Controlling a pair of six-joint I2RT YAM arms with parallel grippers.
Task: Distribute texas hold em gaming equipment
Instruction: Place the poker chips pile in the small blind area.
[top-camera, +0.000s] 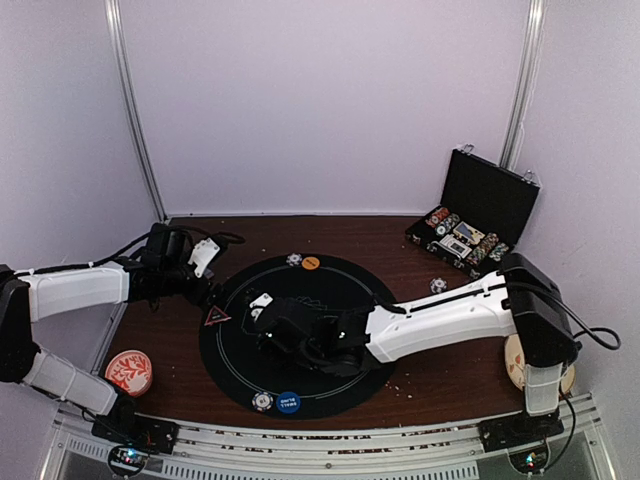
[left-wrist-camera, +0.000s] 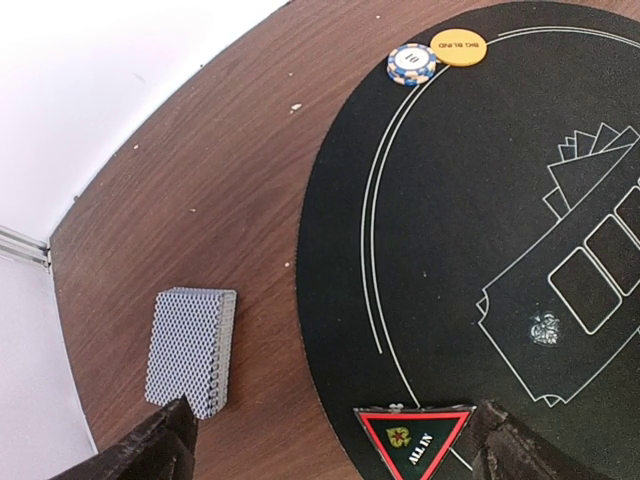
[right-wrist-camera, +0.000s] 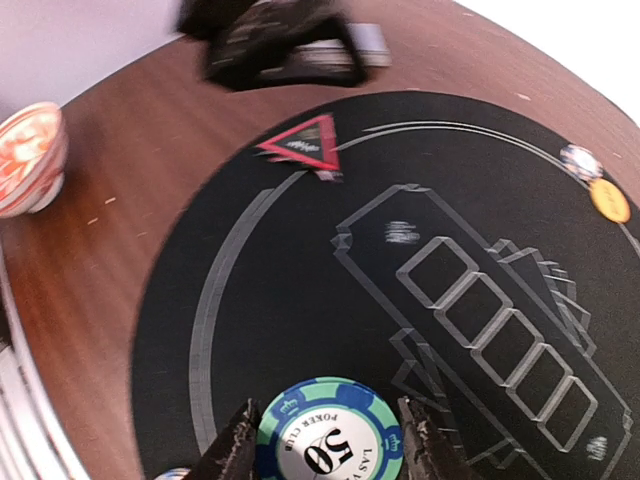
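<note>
Green-edged chip (right-wrist-camera: 322, 440) in the right tool's (right-wrist-camera: 328, 442) grip, between its fingers (right-wrist-camera: 236, 452) — left tool (left-wrist-camera: 335, 447) wide apart.

Green-rimmed poker chip (right-wrist-camera: 325, 440), red-edged black triangle marker (left-wrist-camera: 415, 438).

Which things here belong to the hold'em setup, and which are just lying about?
Job: green 50 chip, card deck, red ALL IN triangle, orange big blind button, striped 10 chip, blue small blind button.
Lying about: red-and-white dish.
</note>
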